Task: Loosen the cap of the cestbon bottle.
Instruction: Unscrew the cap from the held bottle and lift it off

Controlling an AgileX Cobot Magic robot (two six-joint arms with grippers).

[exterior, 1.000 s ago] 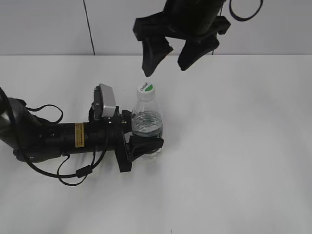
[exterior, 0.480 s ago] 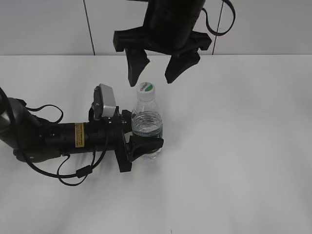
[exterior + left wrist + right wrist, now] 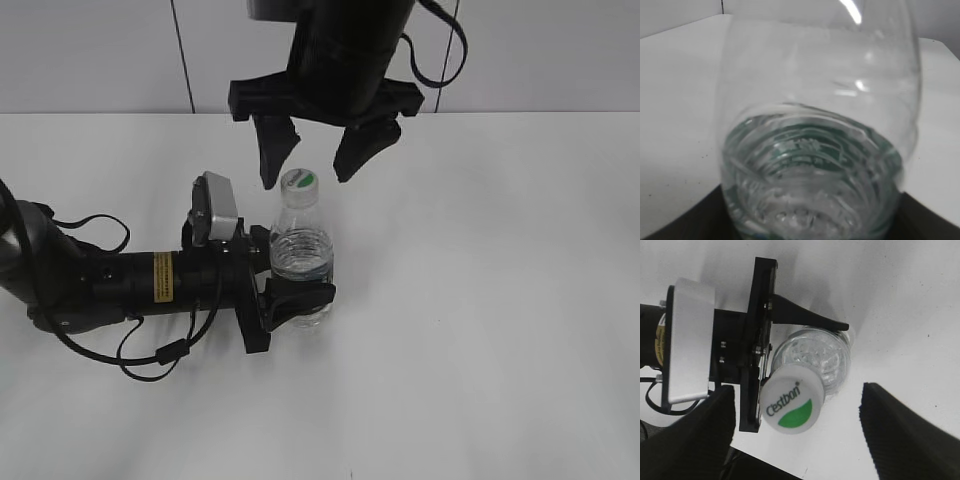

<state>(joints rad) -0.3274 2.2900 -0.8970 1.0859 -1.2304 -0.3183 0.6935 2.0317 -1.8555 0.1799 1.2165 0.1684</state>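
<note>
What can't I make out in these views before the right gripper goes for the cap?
- Cestbon bottle base: exterior view, partly hidden behind the left gripper.
- Label print: left wrist view, blurred, seen through the water.
- Neck threads: right wrist view, covered by the cap.
- Rear of the right gripper's fingers: right wrist view, cut off by the bottom edge.

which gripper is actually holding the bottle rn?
The left gripper, low on the table, clamps the cestbon bottle; the right gripper hangs open above the cap, touching nothing.
</note>
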